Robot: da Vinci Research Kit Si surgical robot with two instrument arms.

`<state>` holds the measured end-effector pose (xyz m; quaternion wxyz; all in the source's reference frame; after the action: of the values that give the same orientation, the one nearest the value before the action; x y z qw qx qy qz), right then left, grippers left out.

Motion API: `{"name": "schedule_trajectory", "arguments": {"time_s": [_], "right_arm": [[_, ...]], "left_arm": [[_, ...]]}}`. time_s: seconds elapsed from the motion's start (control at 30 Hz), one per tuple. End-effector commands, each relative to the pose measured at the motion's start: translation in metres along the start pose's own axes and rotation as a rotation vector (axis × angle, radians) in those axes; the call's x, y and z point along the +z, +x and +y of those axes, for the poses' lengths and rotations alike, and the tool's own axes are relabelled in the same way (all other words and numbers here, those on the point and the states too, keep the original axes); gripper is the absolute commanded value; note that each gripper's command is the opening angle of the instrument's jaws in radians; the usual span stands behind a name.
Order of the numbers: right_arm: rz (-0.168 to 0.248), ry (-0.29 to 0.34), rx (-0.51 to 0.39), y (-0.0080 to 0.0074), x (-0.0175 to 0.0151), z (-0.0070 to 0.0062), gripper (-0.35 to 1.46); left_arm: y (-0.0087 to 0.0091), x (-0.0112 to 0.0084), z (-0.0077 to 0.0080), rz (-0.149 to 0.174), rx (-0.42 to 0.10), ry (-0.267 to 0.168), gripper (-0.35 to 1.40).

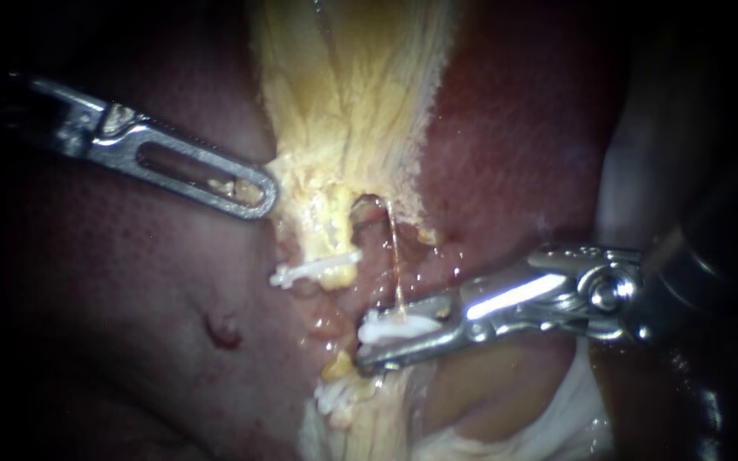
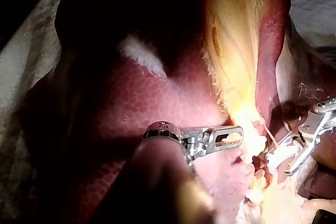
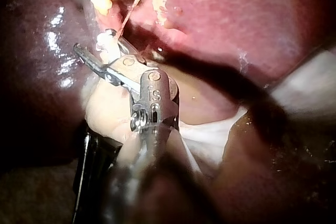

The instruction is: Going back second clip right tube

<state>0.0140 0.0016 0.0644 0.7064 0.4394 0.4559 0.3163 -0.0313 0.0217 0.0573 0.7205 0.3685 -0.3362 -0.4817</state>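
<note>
My right instrument point(image 1: 369, 343) comes in from the right, and its jaws stand open around a white clip point(image 1: 399, 326). That clip sits at the lower end of a thin, pale right tube point(image 1: 395, 256). The right wrist view shows a gap between the jaws of the right instrument point(image 3: 97, 50), with the clip point(image 3: 107, 42) beside the far one. Another white clip point(image 1: 313, 270) crosses the thicker yellow left tube. My left instrument point(image 1: 254, 193) is shut on the yellow gallbladder tissue point(image 1: 348, 102) at its edge. The left wrist view shows the left instrument point(image 2: 233, 136) gripping there too.
Dark red liver point(image 1: 130, 290) lies on both sides of the yellow tissue. More white clip material point(image 1: 335, 397) sits below the right jaws. White tissue point(image 1: 557, 418) lies at the lower right, under the right shaft.
</note>
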Motion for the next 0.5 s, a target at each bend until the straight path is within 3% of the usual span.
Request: {"name": "schedule_trajectory", "arguments": {"time_s": [0.03,0.5], "right_arm": [[0.002,-0.003,0.0,0.0,0.0001,0.0001,0.44],[0.037,-0.113,-0.389,-0.0024,0.0014,0.0041,0.49]], "left_arm": [[0.0,0.0001,0.0,0.0,0.0,0.0,-0.35],[0.0001,0.0002,0.0001,-0.003,0.001,-0.004,-0.35]]}}
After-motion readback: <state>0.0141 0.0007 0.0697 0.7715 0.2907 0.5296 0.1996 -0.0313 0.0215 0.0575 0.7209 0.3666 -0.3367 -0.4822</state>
